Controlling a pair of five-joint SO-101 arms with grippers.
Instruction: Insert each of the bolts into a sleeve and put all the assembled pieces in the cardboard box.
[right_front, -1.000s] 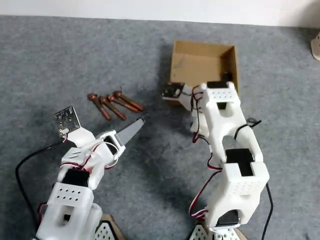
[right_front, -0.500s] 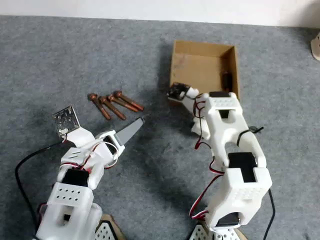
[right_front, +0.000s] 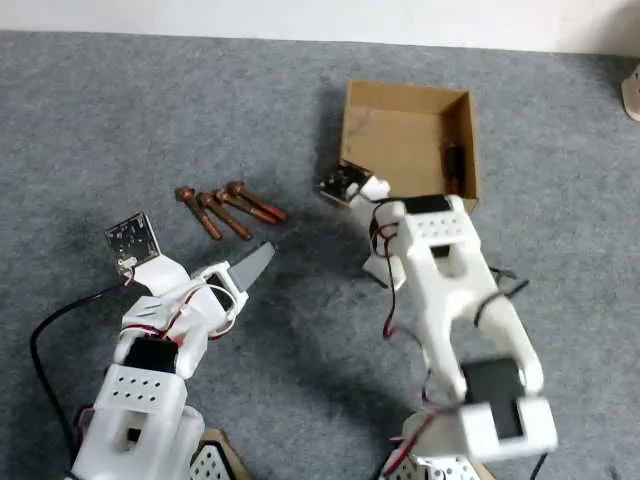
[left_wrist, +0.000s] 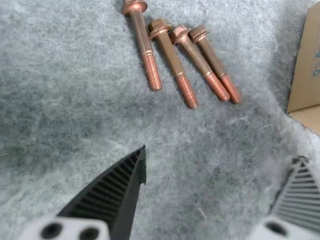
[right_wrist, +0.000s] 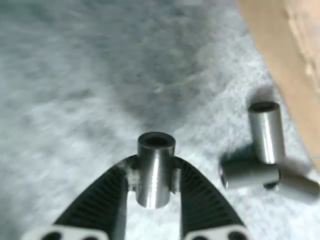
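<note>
Several copper bolts (right_front: 230, 208) (left_wrist: 180, 60) lie side by side on the grey carpet. My left gripper (left_wrist: 215, 170) (right_front: 255, 264) hovers open just short of their threaded ends, with nothing between its fingers (left_wrist: 122, 185). My right gripper (right_wrist: 154, 167) is shut on a dark metal sleeve (right_wrist: 156, 150), held upright with its bore showing. Three more sleeves (right_wrist: 265, 130) lie in a loose pile on the carpet beside the cardboard box (right_front: 400, 135) (right_wrist: 280, 60). In the high view the right arm (right_front: 440, 260) stands in front of the box. A dark piece (right_front: 452, 160) lies inside the box by its right wall.
The box's outer wall (left_wrist: 307, 75) rises close to the bolts in the left wrist view. Bare grey carpet (right_front: 310, 330) stretches between the two arms. A white object (right_front: 632, 92) sits at the far right edge of the table.
The right arm has lifted slightly, its gripper still near the box front. My left gripper has drawn back slightly from the bolts.
</note>
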